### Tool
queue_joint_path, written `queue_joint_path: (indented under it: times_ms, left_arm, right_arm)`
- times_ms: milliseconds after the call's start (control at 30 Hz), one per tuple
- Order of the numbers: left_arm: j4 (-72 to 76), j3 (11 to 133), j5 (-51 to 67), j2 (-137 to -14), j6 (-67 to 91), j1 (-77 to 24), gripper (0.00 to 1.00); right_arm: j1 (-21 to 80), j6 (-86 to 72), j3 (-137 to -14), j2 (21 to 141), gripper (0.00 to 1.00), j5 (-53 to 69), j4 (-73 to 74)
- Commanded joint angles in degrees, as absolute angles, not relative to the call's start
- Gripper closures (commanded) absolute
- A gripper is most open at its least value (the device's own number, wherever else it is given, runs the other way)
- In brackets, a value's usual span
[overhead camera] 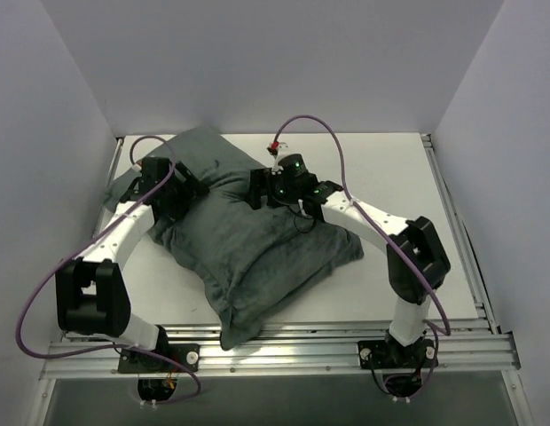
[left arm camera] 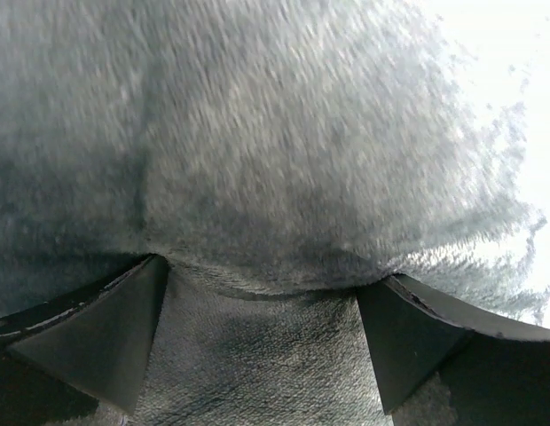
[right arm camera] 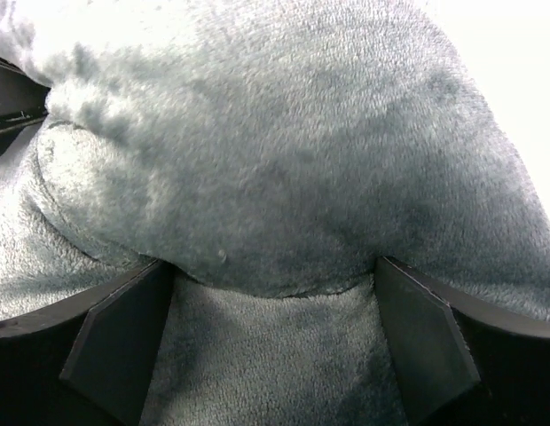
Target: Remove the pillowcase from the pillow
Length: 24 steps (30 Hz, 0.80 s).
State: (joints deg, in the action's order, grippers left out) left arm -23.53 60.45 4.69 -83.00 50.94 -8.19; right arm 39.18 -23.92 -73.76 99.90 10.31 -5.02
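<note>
The pillowcase (overhead camera: 248,248) lies slantwise on the table with its plain grey-green face up; no zebra stripes show. The pillow is hidden inside it. My left gripper (overhead camera: 188,186) is pressed into the far left part of the pillowcase, and my right gripper (overhead camera: 257,191) into the far middle. In the left wrist view the gripper (left arm camera: 266,346) has its jaws wide apart, with plush fabric (left arm camera: 284,160) bulging between and ahead of them. In the right wrist view the gripper (right arm camera: 271,346) is also wide open over the fabric (right arm camera: 284,177).
The white table (overhead camera: 408,177) is enclosed by grey walls at the back and sides. A metal rail (overhead camera: 302,351) runs along the near edge by the arm bases. Purple cables (overhead camera: 315,124) loop above both arms.
</note>
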Motion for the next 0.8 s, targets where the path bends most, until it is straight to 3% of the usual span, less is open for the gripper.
queue_joint_path:
  times_ms: [0, 200, 400, 767]
  left_arm:
    - [-17.93, 66.69, 6.94, -90.86, 50.28, -6.68, 0.06]
    - [-18.10, 73.91, 9.75, -90.36, 45.28, -6.85, 0.06]
    - [-24.85, 77.25, 4.41, -79.66, 31.84, -12.81, 0.06]
    - [-28.04, 73.13, -14.75, -68.20, 5.11, -47.51, 0.06]
  right_arm:
    - [38.50, -20.57, -80.93, 109.13, 0.13, 11.78, -7.30]
    - [35.77, -20.39, -93.77, 114.61, 0.13, 12.30, -3.52]
    - [35.68, -19.52, -98.52, 109.52, 0.08, 9.41, 2.54]
    - [29.54, -23.11, -87.91, 89.42, 0.03, 1.76, 9.32]
